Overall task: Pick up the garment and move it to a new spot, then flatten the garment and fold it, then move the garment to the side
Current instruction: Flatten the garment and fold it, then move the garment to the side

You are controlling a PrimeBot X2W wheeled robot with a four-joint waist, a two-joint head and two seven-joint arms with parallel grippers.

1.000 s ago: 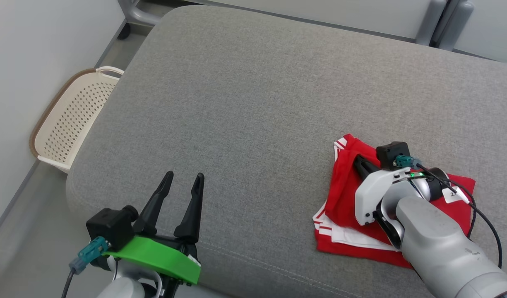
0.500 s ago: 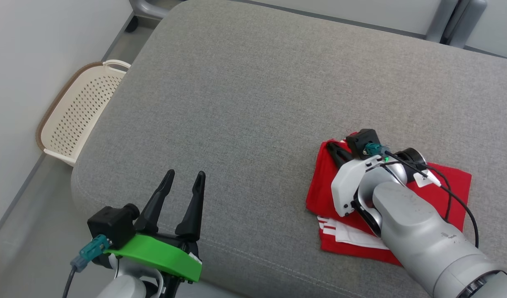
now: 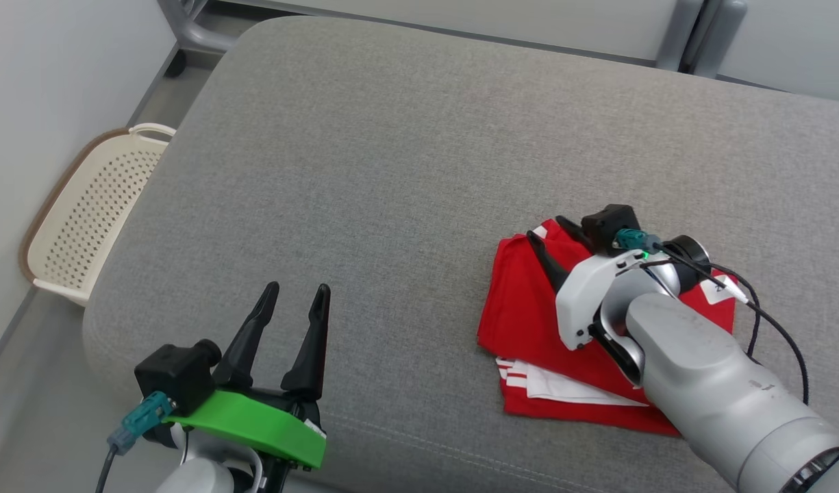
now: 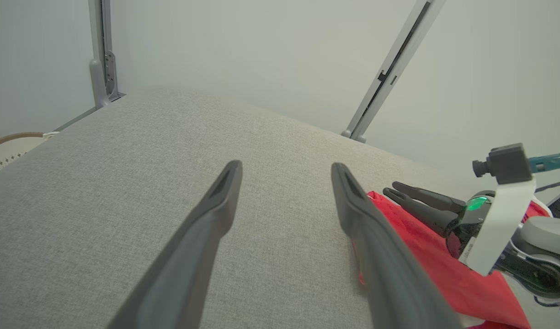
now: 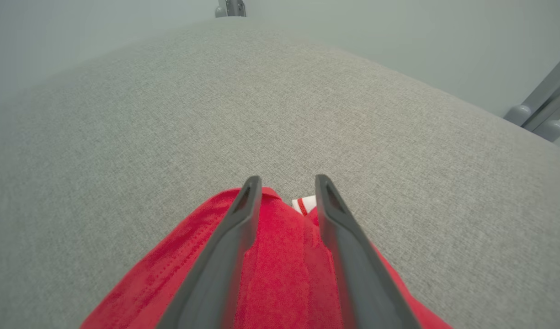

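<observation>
- The right pincer is just above the far-left corner of the garment, fingers a little apart.
- The left pincer is spread wide near the cushion's front edge.
- The red garment lies folded on the right of the grey cushion.

left gripper jaws spread, above grey cushion | red garment on cushion's right side | right gripper over garment, jaws slightly apart

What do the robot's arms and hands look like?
Both arms end in two long, black, tapering fingers. The left gripper sits on a bright green plate, the right gripper on a white bracket with a small green light. Both carry a black camera box with a teal plug. The right forearm is silver-grey, with a black cable.
</observation>
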